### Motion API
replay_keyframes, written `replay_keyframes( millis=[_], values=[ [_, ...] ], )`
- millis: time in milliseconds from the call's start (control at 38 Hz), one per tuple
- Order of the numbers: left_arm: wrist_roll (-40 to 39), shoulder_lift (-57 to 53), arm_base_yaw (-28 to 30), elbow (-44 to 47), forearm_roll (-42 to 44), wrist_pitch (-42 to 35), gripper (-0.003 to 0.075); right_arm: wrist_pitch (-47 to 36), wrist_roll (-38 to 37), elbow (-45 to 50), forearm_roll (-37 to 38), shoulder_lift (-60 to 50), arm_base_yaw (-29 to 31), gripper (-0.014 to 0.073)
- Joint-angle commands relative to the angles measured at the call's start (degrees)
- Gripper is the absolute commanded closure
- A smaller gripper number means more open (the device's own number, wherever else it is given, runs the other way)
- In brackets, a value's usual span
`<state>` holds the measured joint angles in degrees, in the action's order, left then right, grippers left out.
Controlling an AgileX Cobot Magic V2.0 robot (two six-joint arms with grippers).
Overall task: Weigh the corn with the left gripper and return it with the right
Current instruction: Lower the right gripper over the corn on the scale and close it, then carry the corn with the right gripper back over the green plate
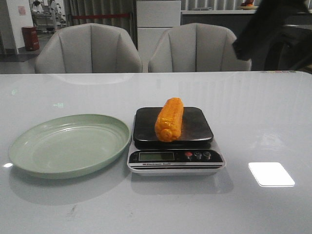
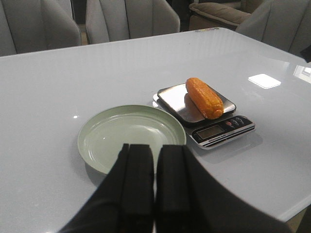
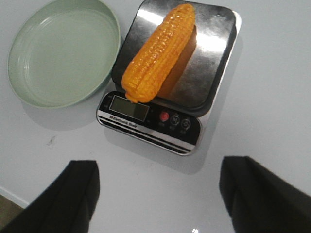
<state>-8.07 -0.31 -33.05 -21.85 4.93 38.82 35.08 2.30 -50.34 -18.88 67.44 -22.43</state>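
The corn (image 1: 169,119) lies on the scale (image 1: 175,155) platform, lengthwise from the near edge of the bench (image 1: 273,117) toward the far edge, slightly skewed, its near tip hanging just over the display. The plate (image 1: 68,144) sits empty beside the scale, toward the left edge, almost touching it.

I judge the weighing half done — my left gripper (image 2: 154,189) hangs back over the near-left part of the bench with its fingers pressed together and nothing between them. So the step in hand is the return, with the right.

My right gripper (image 3: 158,194) hovers off to one side of the scale, fingers spread wide, holding nothing. The spread looks ample for the cob's width.

What I would do: turn the wrist so the fingers straddle the cob across its girth, not along its length, and aim for the middle (a grip near either rounded end would let it pivot). I'd come down straight, stopping before the fingers press on the platform, then close gently — the kernel rows look slick and the cob could roll. Lift clear of the scale before carrying it toward the plate, and set it low inside the rim.
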Motion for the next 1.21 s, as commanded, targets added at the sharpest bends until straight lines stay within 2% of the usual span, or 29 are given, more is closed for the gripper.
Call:
replay_keyframes(
  millis=[0, 211, 342, 447, 605, 711, 868, 1079, 1184],
  values=[
    [-0.1, 0.7, 0.0, -1.5, 0.2, -4.6, 0.0607, -1.7, 0.2, -6.6, -1.7, 4.1, -1.0, -0.0014],
    [-0.1, 0.7, 0.0, -1.5, 0.2, -4.6, 0.0607, -1.4, -4.4, -17.3, -3.2, 15.3, -2.8, -0.0013],
    [-0.1, 0.7, 0.0, -1.5, 0.2, -4.6, 0.0607, 0.7, -8.6, -24.2, -0.9, 21.4, -5.6, -0.0013],
    [-0.1, 0.7, 0.0, -1.5, 0.2, -4.6, 0.0607, 3.2, -15.4, -28.8, 5.1, 25.8, -7.7, -0.0013],
    [-0.1, 0.7, 0.0, -1.5, 0.2, -4.6, 0.0607, 8.5, -32.8, -34.3, 20.1, 31.6, -9.4, -0.0013],
    [-0.1, 0.7, 0.0, -1.5, 0.2, -4.6, 0.0607, 9.4, -39.0, -35.9, 21.8, 34.3, -9.8, -0.0013],
    [-0.1, 0.7, 0.0, -1.5, 0.2, -4.6, 0.0607, 11.1, -41.7, -37.7, 21.8, 37.9, -10.3, -0.0013],
    [-0.1, 0.7, 0.0, -1.5, 0.2, -4.6, 0.0607, 15.0, -41.7, -41.4, 21.8, 42.7, -11.8, -0.001],
    [-0.1, 0.7, 0.0, -1.5, 0.2, -4.6, 0.0607, 16.1, -41.7, -41.9, 21.8, 44.3, -12.3, 0.005]
  ],
)
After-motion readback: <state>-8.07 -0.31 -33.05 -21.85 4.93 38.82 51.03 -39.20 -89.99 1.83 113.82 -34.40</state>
